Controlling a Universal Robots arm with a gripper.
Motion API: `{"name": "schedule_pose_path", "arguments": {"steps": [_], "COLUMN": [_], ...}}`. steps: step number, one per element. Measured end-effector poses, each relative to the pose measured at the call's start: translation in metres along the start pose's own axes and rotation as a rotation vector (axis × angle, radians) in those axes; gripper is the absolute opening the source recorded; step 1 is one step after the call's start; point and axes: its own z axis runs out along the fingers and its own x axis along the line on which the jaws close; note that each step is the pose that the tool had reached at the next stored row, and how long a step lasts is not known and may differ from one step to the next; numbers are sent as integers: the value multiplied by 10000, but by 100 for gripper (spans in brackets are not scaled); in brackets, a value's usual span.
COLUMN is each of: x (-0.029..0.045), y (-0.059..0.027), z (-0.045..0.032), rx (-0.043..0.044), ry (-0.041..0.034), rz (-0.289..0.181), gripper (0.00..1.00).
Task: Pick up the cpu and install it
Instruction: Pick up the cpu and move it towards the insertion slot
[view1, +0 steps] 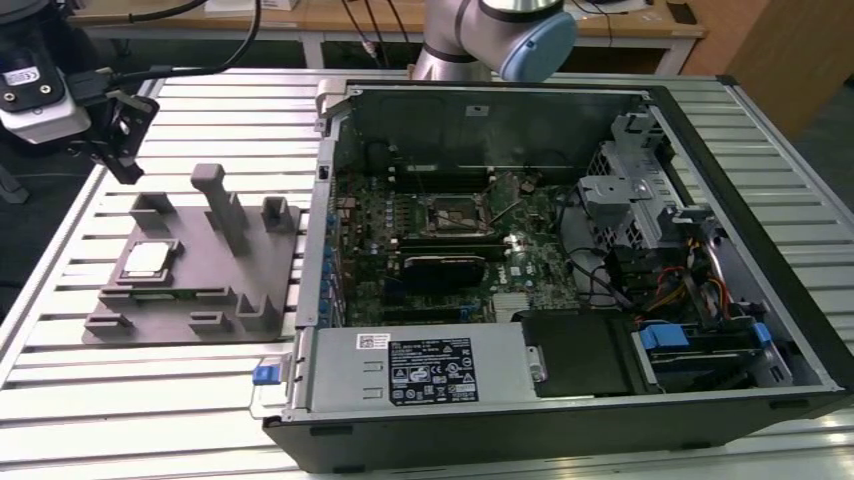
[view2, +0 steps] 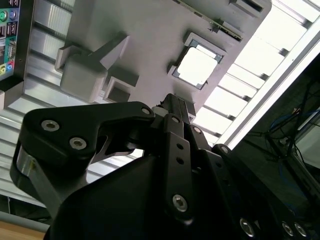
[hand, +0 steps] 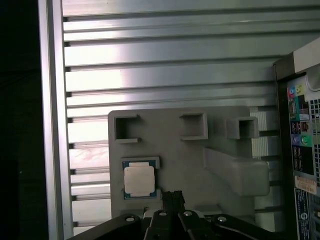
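The pincer is hovering over the grey holder, closed together and gripping nothing, its body hiding the holder's near edge. The cpu is lying untouched in its recess. Bare worktop is stretching beyond, and the computer case is standing alongside.

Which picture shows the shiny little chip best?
The first wrist view: it looks straight down on the whole cpu in its grey holder. The second wrist view shows it glared white; the exterior view, slanted.
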Motion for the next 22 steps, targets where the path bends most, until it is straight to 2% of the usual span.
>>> {"name": "schedule_pose_path", "arguments": {"steps": [22], "x": [137], "y": [-62], "z": [249], "rx": [1], "ry": [2], "rz": [1], "gripper": [11]}}
